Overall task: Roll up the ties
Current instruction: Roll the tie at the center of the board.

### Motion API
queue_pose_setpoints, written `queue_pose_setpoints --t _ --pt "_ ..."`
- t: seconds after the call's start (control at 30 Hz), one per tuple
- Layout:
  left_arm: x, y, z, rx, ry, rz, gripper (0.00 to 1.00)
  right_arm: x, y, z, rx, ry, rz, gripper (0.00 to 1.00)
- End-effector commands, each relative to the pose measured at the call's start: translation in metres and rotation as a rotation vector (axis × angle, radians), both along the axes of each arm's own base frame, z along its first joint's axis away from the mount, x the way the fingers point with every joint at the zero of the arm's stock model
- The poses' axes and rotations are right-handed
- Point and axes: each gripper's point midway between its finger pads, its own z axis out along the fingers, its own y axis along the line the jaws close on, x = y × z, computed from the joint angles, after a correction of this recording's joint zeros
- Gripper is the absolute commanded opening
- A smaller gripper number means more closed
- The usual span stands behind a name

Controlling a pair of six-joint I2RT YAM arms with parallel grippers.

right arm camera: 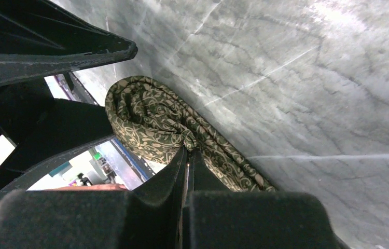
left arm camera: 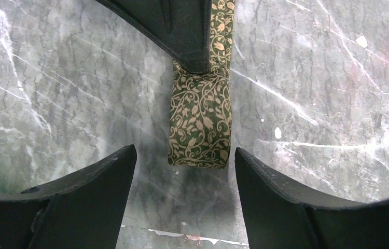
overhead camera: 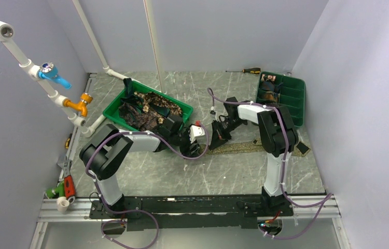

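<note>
Right end effector (right arm camera: 187, 155) pinches one half-rolled tie (left arm camera: 200, 119).

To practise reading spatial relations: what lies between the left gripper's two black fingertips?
In the left wrist view, the rolled end of the olive-green, tan-vine-patterned fabric tie lies between the fingertips of the open left gripper, on the grey marble tabletop.

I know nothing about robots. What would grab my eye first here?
Mid-table, the right gripper pinches the partly rolled olive-green fabric tie with tan vines, while the open left gripper faces the roll. Behind, at the left, sits a green plastic tray heaped with more dark patterned ties.
</note>
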Motion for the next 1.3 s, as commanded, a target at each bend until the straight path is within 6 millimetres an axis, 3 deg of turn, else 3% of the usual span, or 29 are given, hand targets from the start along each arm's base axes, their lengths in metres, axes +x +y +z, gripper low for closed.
queue_pose_setpoints --t 0.0,0.2,0.37,0.7,0.9,1.0,1.1,1.27 --pt "-0.004 -0.008 0.018 -0.063 -0.035 -0.046 0.74 0.003 0.003 0.015 0.009 -0.046 -0.017 0.00" --pt "-0.005 -0.010 0.016 -0.068 -0.021 -0.061 0.69 0.000 -0.002 -0.015 -0.039 -0.022 -0.014 0.00" --pt "-0.005 -0.021 0.025 -0.097 -0.020 -0.090 0.58 -0.001 -0.010 -0.032 -0.089 -0.025 -0.003 0.00" --pt "0.010 -0.059 0.043 -0.148 -0.050 -0.082 0.41 0.000 -0.012 -0.036 -0.097 -0.035 0.000 0.00" --pt "0.014 -0.080 0.033 -0.137 -0.033 -0.075 0.41 0.001 -0.010 -0.035 -0.086 -0.039 -0.002 0.00" --pt "0.009 -0.073 0.015 -0.087 -0.007 -0.067 0.43 0.000 -0.009 -0.034 -0.081 -0.040 -0.002 0.00" --pt "-0.003 -0.053 -0.002 -0.039 0.018 -0.055 0.49 0.000 -0.011 -0.034 -0.085 -0.040 -0.004 0.00" --pt "-0.010 -0.025 0.000 -0.037 0.037 -0.004 0.59 -0.001 -0.013 -0.036 -0.099 -0.048 -0.001 0.00"
